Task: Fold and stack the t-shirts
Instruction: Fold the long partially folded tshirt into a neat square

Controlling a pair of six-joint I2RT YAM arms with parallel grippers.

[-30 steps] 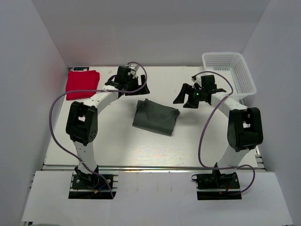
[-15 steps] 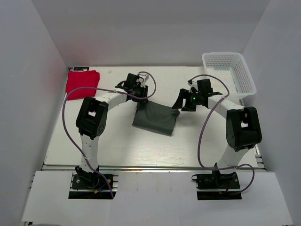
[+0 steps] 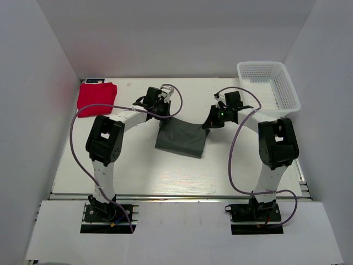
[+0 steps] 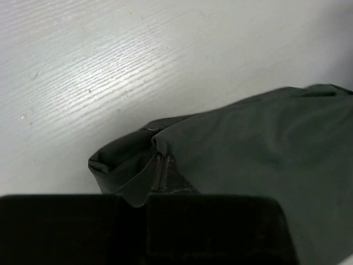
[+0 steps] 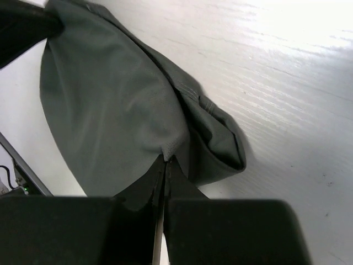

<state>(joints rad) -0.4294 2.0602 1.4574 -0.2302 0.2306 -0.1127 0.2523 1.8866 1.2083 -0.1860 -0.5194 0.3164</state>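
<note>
1. While both grippers sit at the far edge of the dark grey-green t-shirt [image 3: 179, 141], the step in hand reads as a short two-corner tug. It is probably to straighten the folded shirt where it lies.
2. Position: the grey-green shirt lies folded in the middle of the table [image 3: 138, 171], between the two arms. The red t-shirt [image 3: 96, 98] lies folded at the far left corner, well apart. The white mesh basket [image 3: 292, 96] stands at the far right and plays no part.
3. Left gripper [image 3: 163, 118]: at the shirt's far-left corner. Its wrist view shows the fingers closed to a thin slit with a pinch of cloth between them. A rolled under-layer sits just beside the pinch, apparently not caught.
4. Right gripper [image 3: 208, 123]: at the far-right corner, fingers likewise closed on a nip of the top cloth. A lower fold bulges free beside the tips.
5. To do it well, both arms should pull together at equal height. The edge between them should be kept straight but not stretched.
6. The tug should go slowly, since the loose under-layers may fall open.
7. If the shirt later goes onto the red one, its edges should be squared over it before release.
</note>
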